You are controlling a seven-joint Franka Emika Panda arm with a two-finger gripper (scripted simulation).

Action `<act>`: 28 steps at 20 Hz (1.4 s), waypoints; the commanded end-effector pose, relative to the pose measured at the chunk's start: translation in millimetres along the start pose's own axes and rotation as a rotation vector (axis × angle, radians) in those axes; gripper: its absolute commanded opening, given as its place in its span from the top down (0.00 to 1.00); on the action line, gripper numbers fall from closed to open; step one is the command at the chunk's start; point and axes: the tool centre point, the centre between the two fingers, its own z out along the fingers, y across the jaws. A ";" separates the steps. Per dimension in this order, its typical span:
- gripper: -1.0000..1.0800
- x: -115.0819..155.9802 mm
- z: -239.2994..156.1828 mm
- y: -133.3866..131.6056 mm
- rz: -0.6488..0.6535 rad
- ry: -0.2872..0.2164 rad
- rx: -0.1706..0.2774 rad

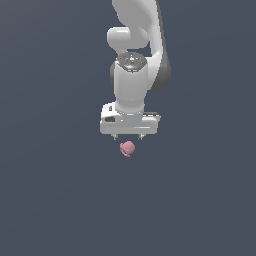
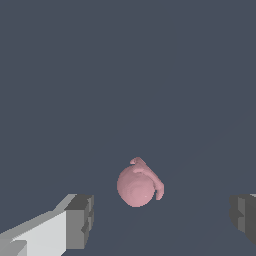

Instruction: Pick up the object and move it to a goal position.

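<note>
My exterior view: high, looking down on arm, mid-range | my wrist view: close, between fingertips | shared: pink object.

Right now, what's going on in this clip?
A white Franka arm's gripper hangs over a small matte pink lumpy blob lying on a plain dark grey surface. In the wrist view the two grey fingertips stand wide apart with the blob between and beyond them, touching neither. Nothing is grasped yet, and no goal marker shows in either view.
</note>
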 end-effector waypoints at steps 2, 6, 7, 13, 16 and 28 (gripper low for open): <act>0.04 0.2 -0.1 0.0 0.000 0.001 0.000; 0.04 3.9 -3.7 0.6 -0.010 0.014 0.005; 0.04 5.7 -5.4 0.8 -0.015 0.020 0.007; 0.04 11.1 -11.1 1.6 -0.024 0.038 0.013; 0.04 10.2 -9.8 1.6 -0.027 0.035 0.012; 0.04 1.4 11.4 2.2 -0.161 0.019 0.010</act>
